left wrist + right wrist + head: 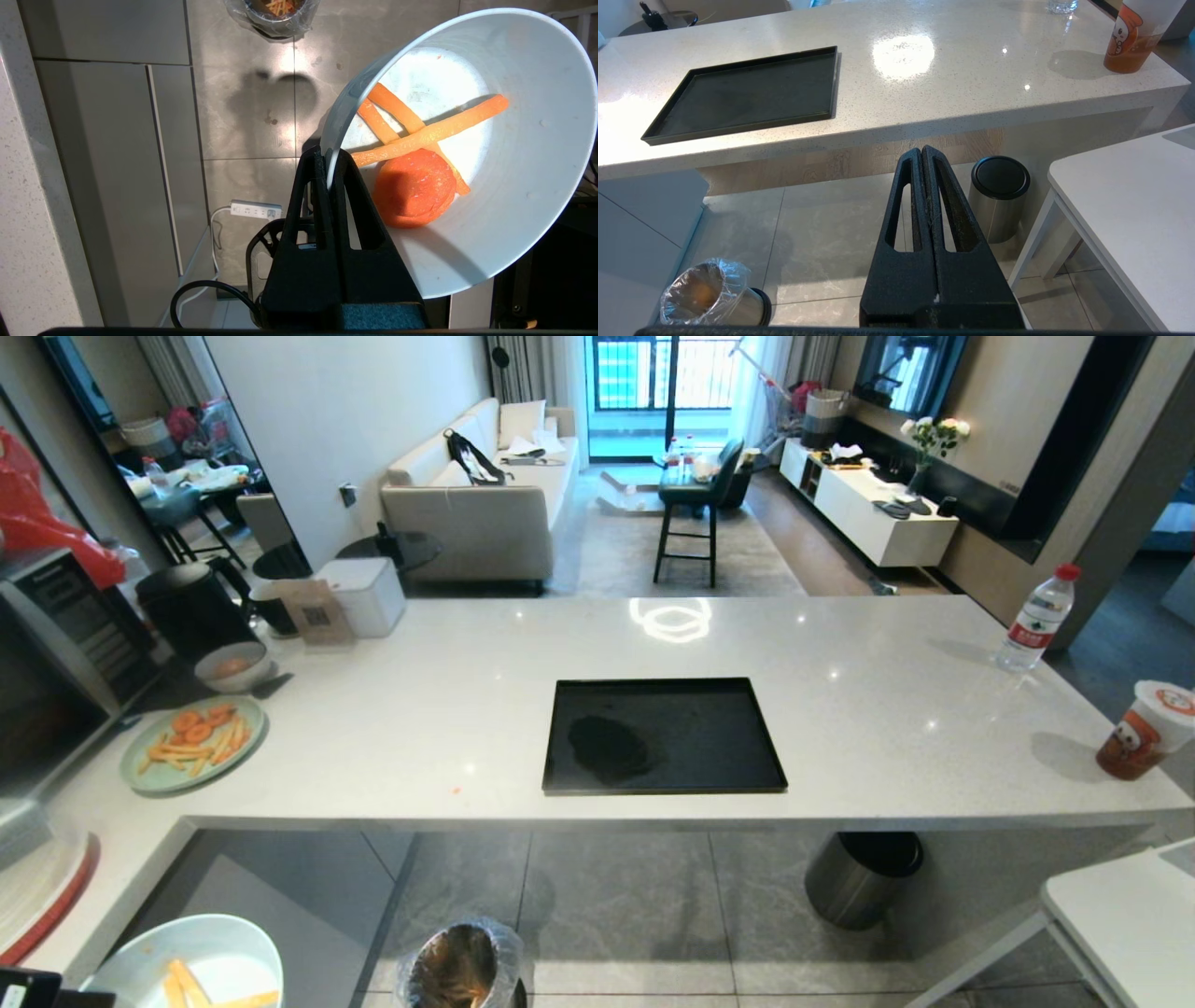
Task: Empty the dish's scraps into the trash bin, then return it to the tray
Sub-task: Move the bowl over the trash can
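white speckled tabletop [467, 728]: black tray [664, 735] near the front edge, centre; pale-green plate [193, 744] of carrot rounds and sticks at the left end; greyish-white bowl [233, 666] just behind the plate; white box [362, 595] and brown card [315, 612] at the back left; water bottle [1036, 619] and printed cup [1145, 730] at the right end. grey tiled floor [616, 905]: bag-lined trash bin [459, 968]; steel cylinder with black rim [861, 877] under the tabletop.
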{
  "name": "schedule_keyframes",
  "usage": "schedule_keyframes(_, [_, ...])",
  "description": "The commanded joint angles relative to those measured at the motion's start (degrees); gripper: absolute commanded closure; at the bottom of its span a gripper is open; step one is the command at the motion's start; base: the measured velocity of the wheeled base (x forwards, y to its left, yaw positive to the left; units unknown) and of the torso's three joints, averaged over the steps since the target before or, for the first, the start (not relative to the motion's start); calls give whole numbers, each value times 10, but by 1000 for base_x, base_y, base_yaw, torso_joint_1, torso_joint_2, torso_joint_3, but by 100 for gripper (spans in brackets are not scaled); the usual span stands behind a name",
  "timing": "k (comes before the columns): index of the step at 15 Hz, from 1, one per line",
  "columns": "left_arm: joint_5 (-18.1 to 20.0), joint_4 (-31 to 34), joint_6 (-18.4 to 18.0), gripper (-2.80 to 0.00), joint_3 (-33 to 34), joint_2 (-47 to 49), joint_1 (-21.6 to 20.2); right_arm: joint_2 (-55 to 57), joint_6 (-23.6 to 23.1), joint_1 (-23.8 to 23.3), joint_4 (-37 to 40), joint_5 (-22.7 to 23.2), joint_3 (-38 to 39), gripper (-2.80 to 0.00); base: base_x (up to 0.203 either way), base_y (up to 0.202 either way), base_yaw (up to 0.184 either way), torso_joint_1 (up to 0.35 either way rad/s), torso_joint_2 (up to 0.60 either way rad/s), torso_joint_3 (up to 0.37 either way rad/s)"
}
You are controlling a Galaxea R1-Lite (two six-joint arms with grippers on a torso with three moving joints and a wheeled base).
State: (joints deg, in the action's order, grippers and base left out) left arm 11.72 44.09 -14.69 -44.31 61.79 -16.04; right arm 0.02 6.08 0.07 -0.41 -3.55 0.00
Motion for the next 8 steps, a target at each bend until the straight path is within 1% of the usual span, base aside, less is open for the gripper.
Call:
schedule_keyframes(1, [1, 3, -2, 0, 0, 1, 0, 0, 1, 0, 0, -1, 0, 0, 0, 0, 0, 0, 0, 0])
schedule_keyframes(8, [1, 3, -1, 0, -1, -4, -8, 0, 1, 0, 0, -1, 0, 0, 0, 0, 0, 0, 0, 0])
